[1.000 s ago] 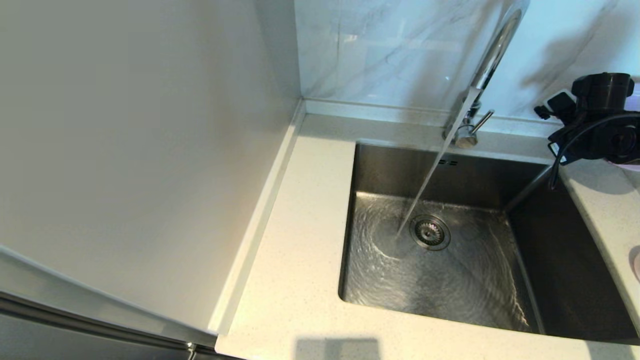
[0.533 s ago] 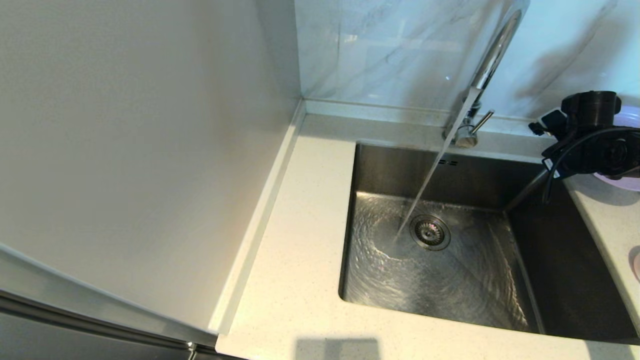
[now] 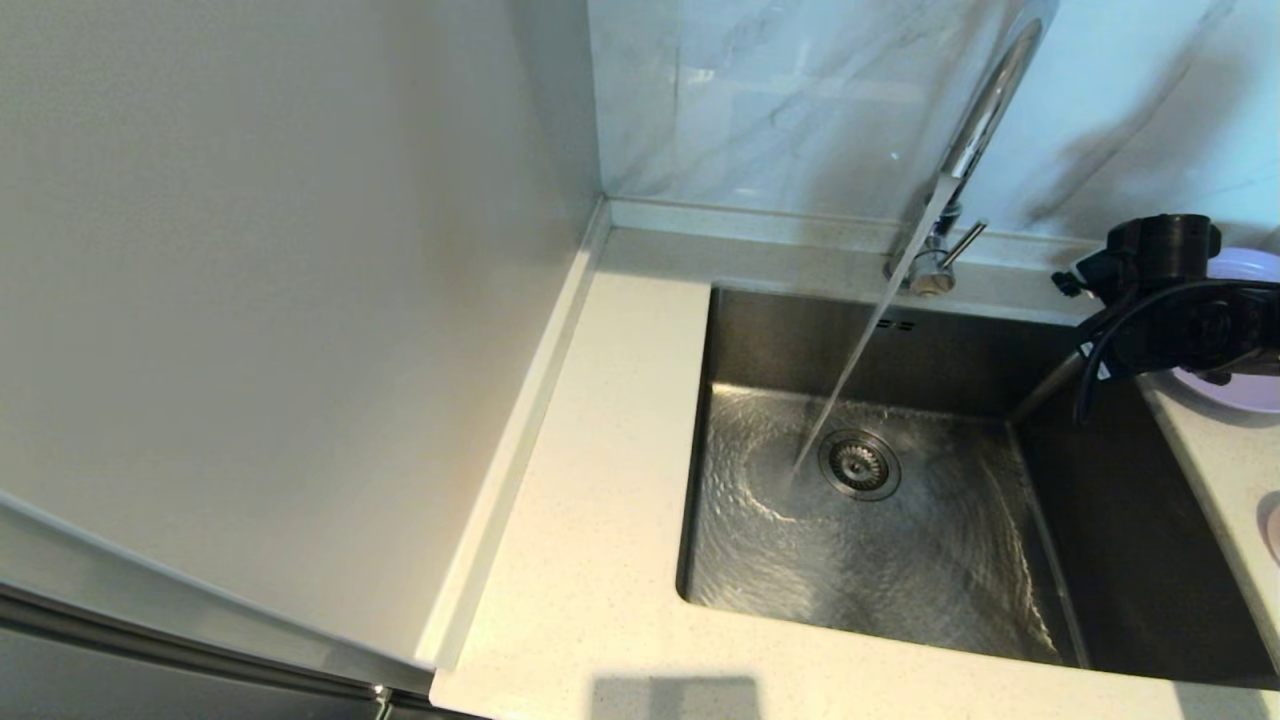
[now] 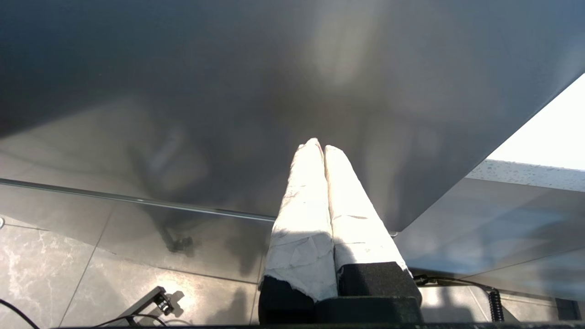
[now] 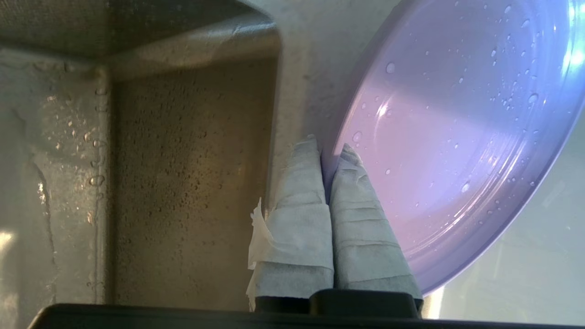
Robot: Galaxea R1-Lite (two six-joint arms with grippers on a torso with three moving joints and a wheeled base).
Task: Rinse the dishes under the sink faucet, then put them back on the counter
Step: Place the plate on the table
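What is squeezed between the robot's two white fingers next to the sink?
The rim of the lavender plate. The right wrist view shows the right gripper shut on its edge, the wet plate tilted beside the sink.

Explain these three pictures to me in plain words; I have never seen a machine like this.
This is a two-armed robot at a kitchen sink, seen through three cameras. One sits on its head and looks down at the steel sink, where the faucet is running water toward the drain. The pale counter surrounds the basin.

The other two cameras sit on the wrists, just behind the fingers. The right wrist view shows the right hand, its cloth-wrapped fingers pinched shut on the rim of a wet lavender plate. In the head view that hand is the black shape at the far right, holding the plate over the counter beside the sink. A sliver of a pink dish peeks in at the right edge.

The left hand is shut and holds nothing, parked away from the sink.
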